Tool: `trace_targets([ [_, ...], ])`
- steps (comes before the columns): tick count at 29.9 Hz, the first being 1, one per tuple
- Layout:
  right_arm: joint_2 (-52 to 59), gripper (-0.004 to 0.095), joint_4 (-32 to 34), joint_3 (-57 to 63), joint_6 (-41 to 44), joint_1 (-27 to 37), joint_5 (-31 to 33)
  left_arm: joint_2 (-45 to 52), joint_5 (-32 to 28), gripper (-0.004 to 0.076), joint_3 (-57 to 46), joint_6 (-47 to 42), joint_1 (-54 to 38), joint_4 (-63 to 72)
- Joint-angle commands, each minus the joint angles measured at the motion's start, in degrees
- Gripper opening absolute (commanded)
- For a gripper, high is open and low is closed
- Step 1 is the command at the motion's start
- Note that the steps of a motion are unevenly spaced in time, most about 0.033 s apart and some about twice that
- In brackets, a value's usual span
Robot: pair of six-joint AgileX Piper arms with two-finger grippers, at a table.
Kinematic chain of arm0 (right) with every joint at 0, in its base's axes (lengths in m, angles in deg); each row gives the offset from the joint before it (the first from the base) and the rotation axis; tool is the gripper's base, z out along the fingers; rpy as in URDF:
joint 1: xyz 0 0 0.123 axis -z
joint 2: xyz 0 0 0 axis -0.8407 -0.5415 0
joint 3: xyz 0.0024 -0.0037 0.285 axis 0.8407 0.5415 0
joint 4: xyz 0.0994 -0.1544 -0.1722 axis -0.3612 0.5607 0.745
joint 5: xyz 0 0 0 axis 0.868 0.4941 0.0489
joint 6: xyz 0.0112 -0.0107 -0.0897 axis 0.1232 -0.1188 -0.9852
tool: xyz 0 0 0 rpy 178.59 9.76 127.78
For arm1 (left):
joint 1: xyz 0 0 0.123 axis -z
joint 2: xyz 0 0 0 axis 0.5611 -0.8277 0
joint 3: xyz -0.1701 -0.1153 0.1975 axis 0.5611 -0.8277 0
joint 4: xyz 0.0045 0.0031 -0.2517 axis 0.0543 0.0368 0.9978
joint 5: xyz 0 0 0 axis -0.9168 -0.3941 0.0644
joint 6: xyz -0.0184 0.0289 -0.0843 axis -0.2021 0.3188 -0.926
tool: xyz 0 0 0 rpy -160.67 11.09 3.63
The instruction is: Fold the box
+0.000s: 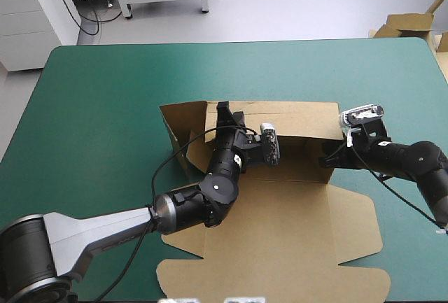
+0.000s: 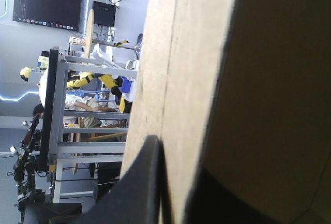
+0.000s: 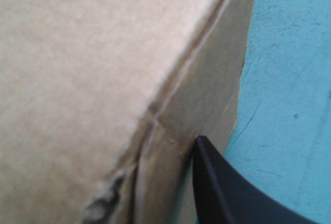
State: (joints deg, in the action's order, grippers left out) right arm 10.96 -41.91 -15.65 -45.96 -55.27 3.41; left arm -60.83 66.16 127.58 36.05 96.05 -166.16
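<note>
The brown box (image 1: 294, 226) lies mid-table with its back wall (image 1: 294, 117) and side walls raised and its lid flat toward the front edge. My left gripper (image 1: 225, 115) reaches in at the back wall's left part. In the left wrist view the board (image 2: 248, 79) runs edge-on between the black fingers (image 2: 145, 182), so this gripper (image 2: 181, 157) is shut on it. My right gripper (image 1: 327, 157) sits at the right wall's back corner. In the right wrist view the wall (image 3: 77, 79) hides one finger. The other finger (image 3: 232, 193) lies against its outer face.
Bare teal-green cover (image 1: 91, 107) stretches to the left of the box and behind it. More brown board (image 1: 409, 24) stands just beyond the table's far right corner. The lid's flaps reach close to the front edge.
</note>
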Motion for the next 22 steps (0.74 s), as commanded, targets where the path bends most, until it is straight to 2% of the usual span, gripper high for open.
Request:
trace_targets([
  [1, -0.18, -0.0003, 0.52, 0.4, 0.18, -0.63, 3.68, 0.86, -1.61, -0.0008, -0.29, -1.57, -0.08, 7.92],
  [10, -0.18, 0.0002, 0.28, 0.4, 4.18, -0.66, 3.34, 0.86, -1.61, -0.0006, -0.29, -0.19, -0.08, 3.62],
  [13, -0.18, 0.0002, 1.05, 0.4, 6.92, -0.66, 2.1, 0.86, -1.61, 0.0024, -0.29, -0.19, -0.08, -0.29],
  [15, -0.18, 0.0002, 2.87, 0.4, 10.21, -0.66, 0.82, 0.86, -1.37, 0.0094, -0.29, -0.19, -0.08, -2.85],
  [20, -0.18, 0.0002, 6.95, 0.4, 14.12, -0.66, -1.03, 0.86, 1.09, 0.0371, -0.29, -0.76, -0.08, -6.39],
  [22, -0.18, 0.0002, 7.31, 0.4, 14.72, -0.66, -1.62, 0.86, 2.32, 0.0431, -0.29, -0.79, 0.04, -7.99],
])
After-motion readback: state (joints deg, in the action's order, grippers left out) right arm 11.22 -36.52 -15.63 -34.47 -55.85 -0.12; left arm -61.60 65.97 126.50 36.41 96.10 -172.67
